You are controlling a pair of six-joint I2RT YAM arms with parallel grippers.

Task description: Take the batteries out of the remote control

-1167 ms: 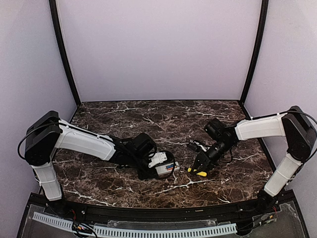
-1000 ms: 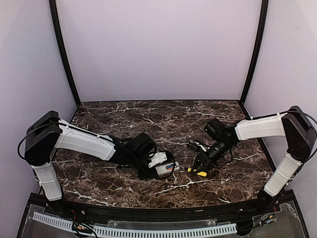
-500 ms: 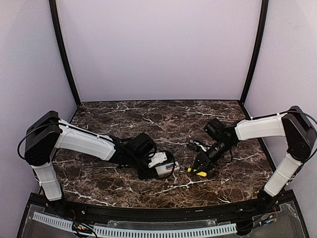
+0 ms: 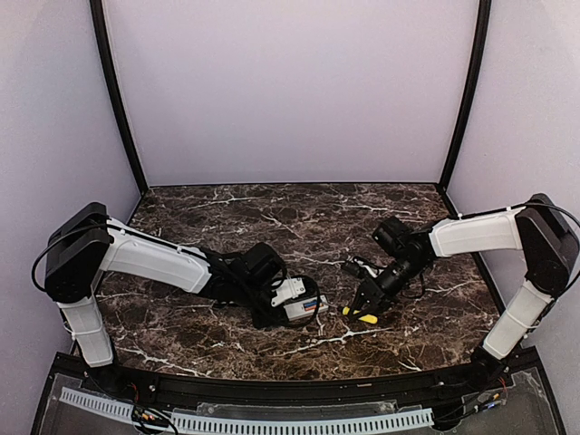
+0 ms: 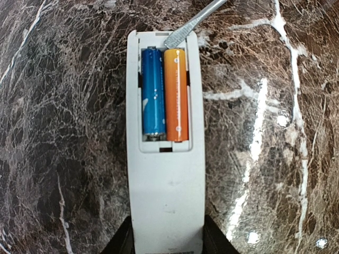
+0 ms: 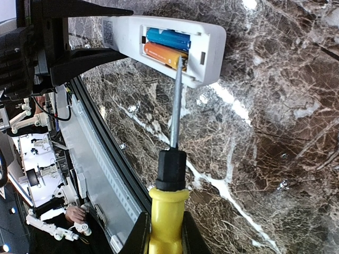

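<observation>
White remote (image 5: 165, 201) sits mid-frame, bay up with blue battery (image 5: 153, 92) and orange battery (image 5: 176, 95) seated, its lower end clamped steady by the left gripper (image 5: 167, 242) so the right gripper (image 6: 165, 235), closed on the screwdriver (image 6: 170, 169), can pry at the orange one's top end.

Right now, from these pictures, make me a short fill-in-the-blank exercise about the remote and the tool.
1. The left end effector holds the remote control, whose open compartment shows ____ batteries.
2. The right end effector grips a screwdriver with a ____ handle.
3. The screwdriver's tip sits at the end of the ____ battery.
Missing words: two; yellow; orange.
</observation>
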